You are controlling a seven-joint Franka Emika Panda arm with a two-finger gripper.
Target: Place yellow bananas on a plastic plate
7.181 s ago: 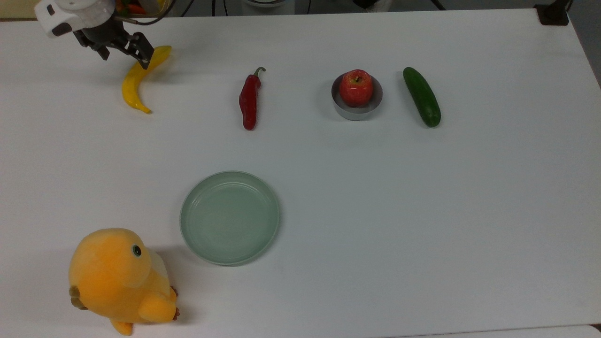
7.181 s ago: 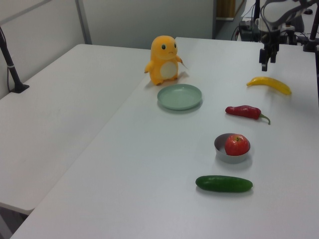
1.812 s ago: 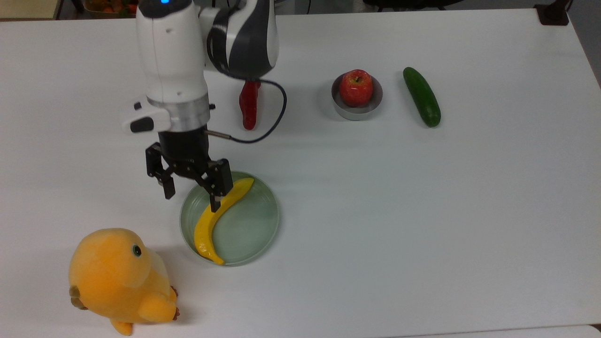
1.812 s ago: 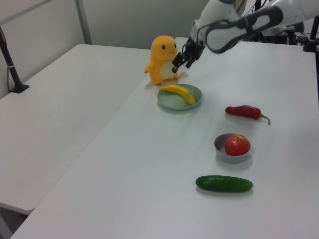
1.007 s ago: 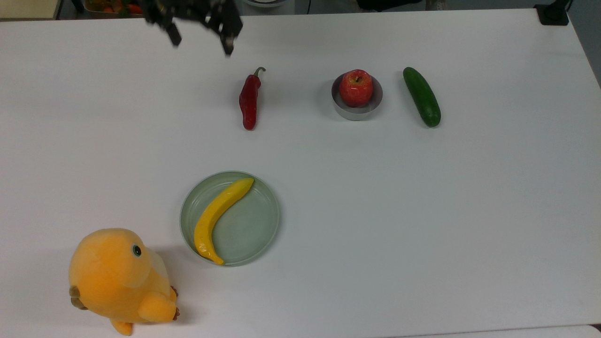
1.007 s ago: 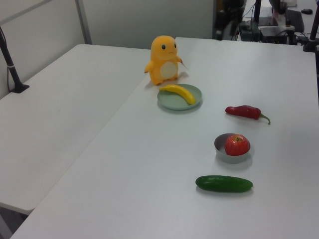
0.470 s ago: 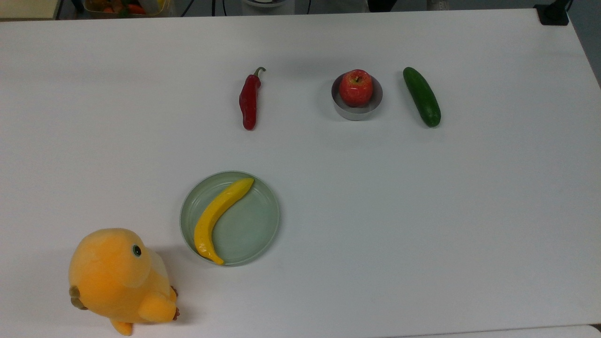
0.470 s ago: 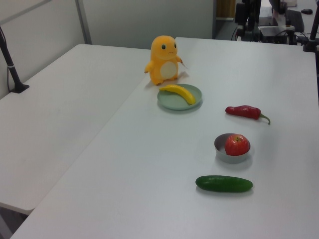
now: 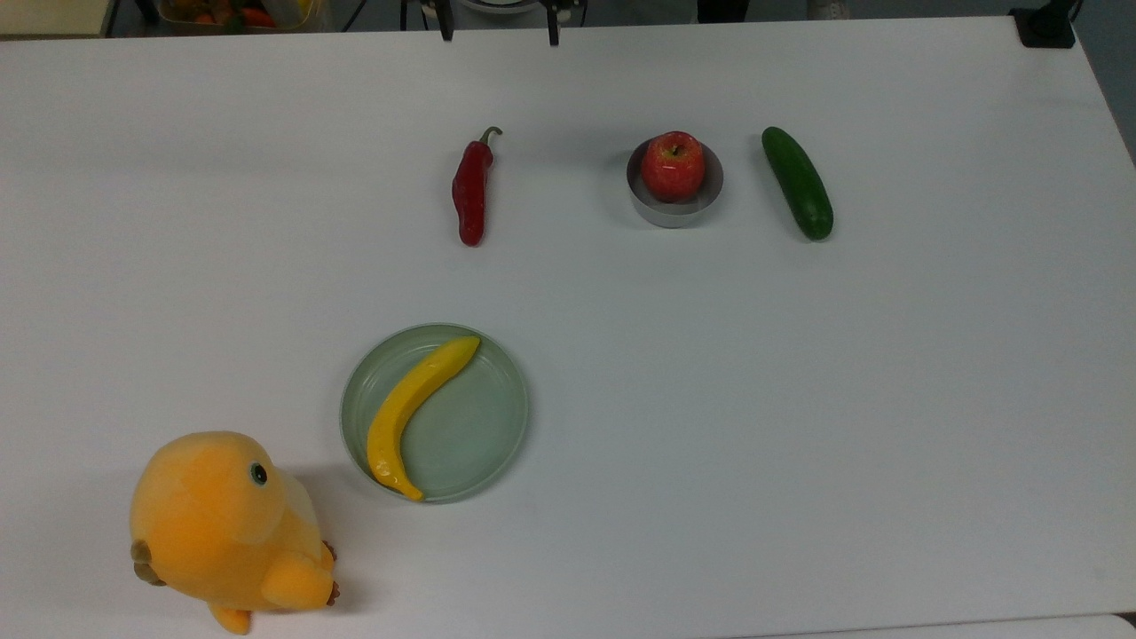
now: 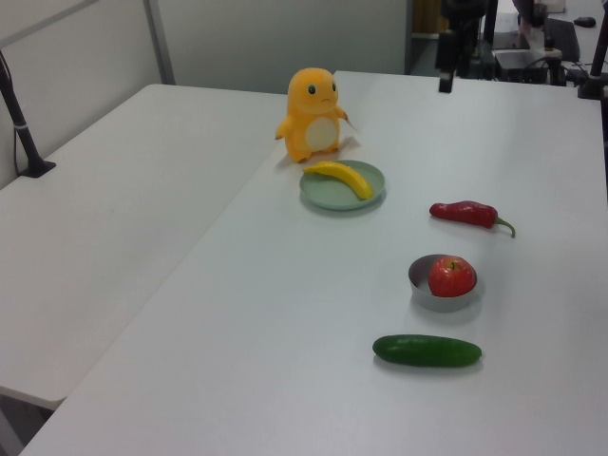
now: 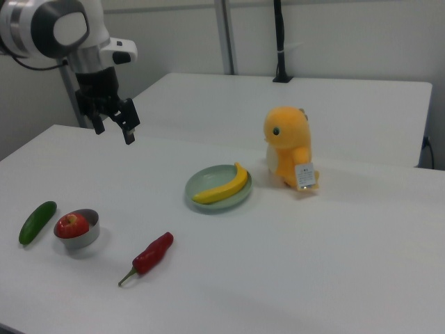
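Only the right view takes in the arm (image 11: 52, 28) with its end effector (image 11: 111, 124), which hangs above the worktop (image 11: 292, 264), fingers spread apart and holding nothing, well away from the plate (image 11: 208, 205). At the top view's upper edge, 2 dark finger tips (image 9: 444, 27) poke in; the left view catches 1 dark finger (image 10: 445, 74) near its top.

On the plate (image 9: 479, 426) lies the banana (image 9: 410, 410), curved along the top view's left side, its pointed tip at the rim nearest the plush toy (image 9: 222, 524). A grey ring dish (image 9: 674, 211) holds 1 red apple (image 9: 673, 165). Between the chilli (image 9: 470, 191) and the cucumber (image 9: 797, 182) sits that dish.

From the right view, a small tag (image 11: 304, 177) hangs on the plush toy (image 11: 288, 146); its print cannot be read.
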